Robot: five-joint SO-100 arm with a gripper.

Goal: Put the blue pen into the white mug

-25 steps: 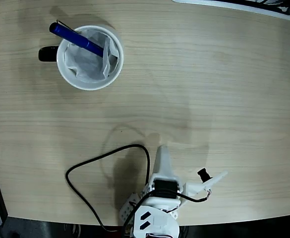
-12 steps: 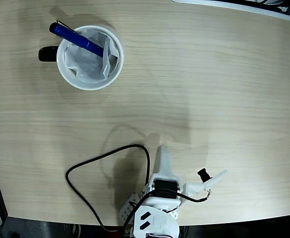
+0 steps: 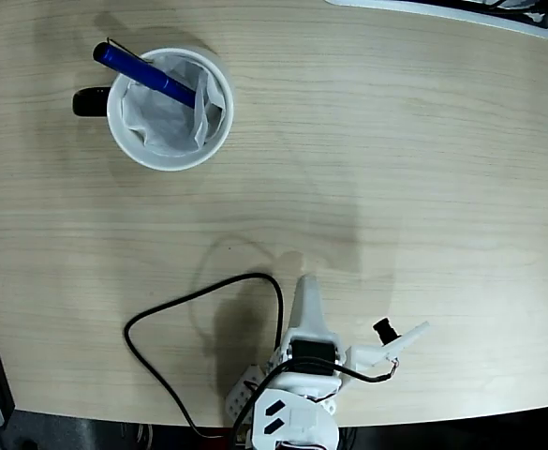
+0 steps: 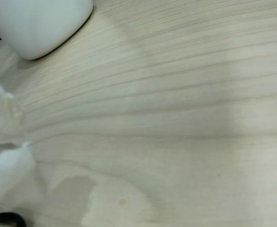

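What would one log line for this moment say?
pen: in mug, leaning on rim | claw: away from mug, holding nothing | table: otherwise bare

Pale wood table (image 3: 423,169); white mug (image 3: 170,150) upper left; black cable (image 3: 203,295) looping near front edge

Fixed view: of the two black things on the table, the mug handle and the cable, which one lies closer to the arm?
The black cable, looping on the wood beside the arm's base; the black handle sticks out from the white mug far off.
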